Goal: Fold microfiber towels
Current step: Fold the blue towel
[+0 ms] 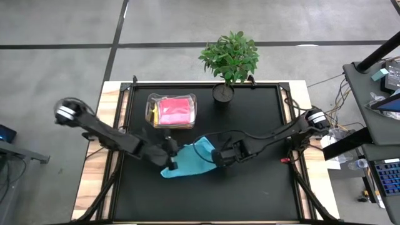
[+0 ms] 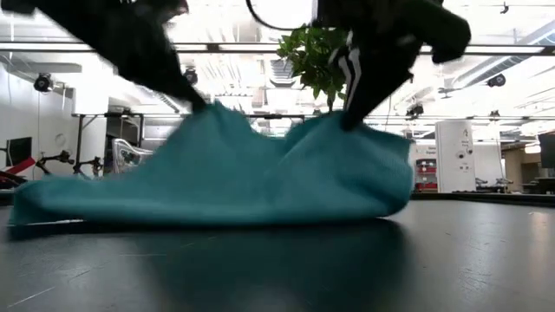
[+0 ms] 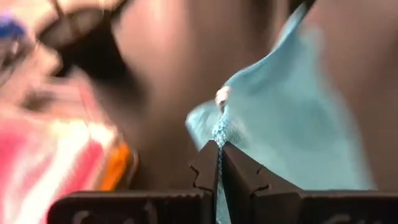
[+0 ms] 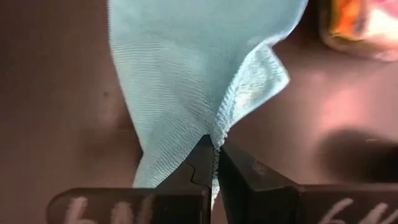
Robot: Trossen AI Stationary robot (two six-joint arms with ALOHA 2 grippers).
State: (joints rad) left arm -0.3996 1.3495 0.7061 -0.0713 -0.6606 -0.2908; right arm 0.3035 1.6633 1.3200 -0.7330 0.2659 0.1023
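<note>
A teal microfiber towel (image 1: 189, 159) lies crumpled on the black table mat (image 1: 250, 187) near its middle; it also shows in the low view (image 2: 225, 178). My left gripper (image 1: 170, 152) is shut on its left side and my right gripper (image 1: 217, 156) is shut on its right side. The pink towel (image 1: 174, 110) lies in the clear plastic box (image 1: 171, 110) at the far left, with an orange and a yellow towel edge beside it. The white-grey towel is hidden. My left gripper pinches the towel's stitched edge (image 3: 219, 134) between its two fingertips, slanting down from the table's left. The held edge is raised into a peak (image 2: 212, 111); the rest sags to the mat. My right gripper pinches the towel's stitched edge near a corner (image 4: 219, 127) between its two fingertips, coming from the table's right and above. The held part is raised (image 2: 347, 126); the cloth below it rests on the mat, slack.
A potted plant (image 1: 230, 59) stands at the mat's far edge, right of the box. Cables run along the right arm. Bare mat lies toward the near edge.
</note>
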